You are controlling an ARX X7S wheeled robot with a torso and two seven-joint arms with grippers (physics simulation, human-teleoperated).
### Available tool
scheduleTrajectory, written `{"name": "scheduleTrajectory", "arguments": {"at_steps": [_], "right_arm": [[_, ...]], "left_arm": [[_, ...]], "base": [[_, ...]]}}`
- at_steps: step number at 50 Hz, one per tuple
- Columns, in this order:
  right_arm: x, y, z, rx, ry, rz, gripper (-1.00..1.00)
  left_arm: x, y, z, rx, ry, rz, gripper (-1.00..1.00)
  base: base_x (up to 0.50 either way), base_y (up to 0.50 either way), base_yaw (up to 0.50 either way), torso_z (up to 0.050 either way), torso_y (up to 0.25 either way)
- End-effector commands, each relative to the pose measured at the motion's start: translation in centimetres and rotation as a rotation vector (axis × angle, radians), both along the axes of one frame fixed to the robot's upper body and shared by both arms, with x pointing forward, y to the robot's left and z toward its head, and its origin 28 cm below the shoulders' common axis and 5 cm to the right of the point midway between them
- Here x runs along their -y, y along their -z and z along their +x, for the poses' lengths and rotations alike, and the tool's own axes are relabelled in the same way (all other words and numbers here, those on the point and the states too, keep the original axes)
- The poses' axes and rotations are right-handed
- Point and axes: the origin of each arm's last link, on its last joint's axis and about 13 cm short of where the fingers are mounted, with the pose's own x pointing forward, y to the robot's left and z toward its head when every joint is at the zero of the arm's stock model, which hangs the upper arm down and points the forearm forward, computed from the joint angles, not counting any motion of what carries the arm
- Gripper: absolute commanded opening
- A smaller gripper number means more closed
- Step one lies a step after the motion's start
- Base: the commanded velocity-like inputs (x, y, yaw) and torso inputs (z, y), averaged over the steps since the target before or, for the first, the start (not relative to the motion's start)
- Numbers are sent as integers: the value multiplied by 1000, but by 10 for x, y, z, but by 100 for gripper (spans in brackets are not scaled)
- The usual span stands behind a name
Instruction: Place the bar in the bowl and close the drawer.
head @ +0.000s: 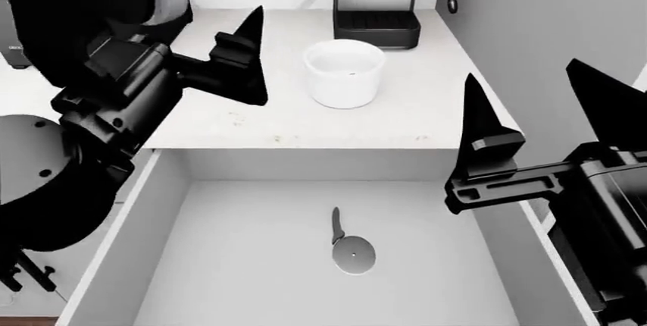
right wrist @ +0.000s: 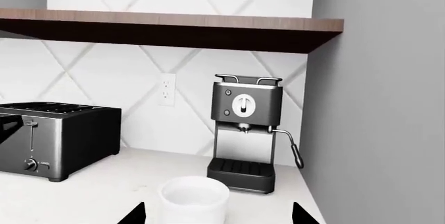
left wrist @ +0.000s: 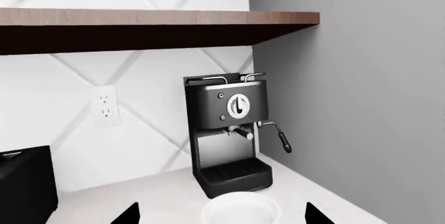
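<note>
**Bar out of sight, drawer open, both pincers empty**

We cannot find the bar in any view: the open drawer (head: pixel 172 212) holds only a pizza cutter (head: pixel 349 246) on its pale grey floor, and nothing shows inside the bowl (head: pixel 345 73) beyond one tiny dark speck. The bowl stands on the tabletop (head: pixel 425 114), just in front of the coffee machine (head: pixel 377 7).

Our left pincer (head: pixel 238 57) hovers over the tabletop beside the bowl, jaws spread wide and holding nothing. Our right pincer (head: pixel 541 114) hangs above the drawer's right wall, likewise wide and empty.

We judge the bar, being a small wrapped snack, to be light and slightly yielding, with a slick wrapper. We would take it across its middle, along the short width, with gentle pressure. The bowl looks rigid and heavy enough to stay put.
</note>
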Motion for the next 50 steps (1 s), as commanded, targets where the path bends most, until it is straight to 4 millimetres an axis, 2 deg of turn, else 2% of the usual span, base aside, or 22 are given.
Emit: {"name": "scheduleTrajectory", "arguments": {"at_steps": [1,14,40,50], "right_arm": [[-2,-3,0,24,-7,22,100],[-3,-4,0,25,-12,21,100],[-2,-4,0,47,29,-13,100],[-2,-4,-1,54,35,-20,100]], "left_arm": [[-3,10,-27,41,7,-48,100],[-6,19,-33,6,-27,-77,100],[-8,14,-31,10,-48,-96,100],[-8,15,-30,9,-48,-104,100]], "base": [[0,0,0,0,0],[0,0,0,0,0],[0,0,0,0,0],[-1,423,0,0,0]]}}
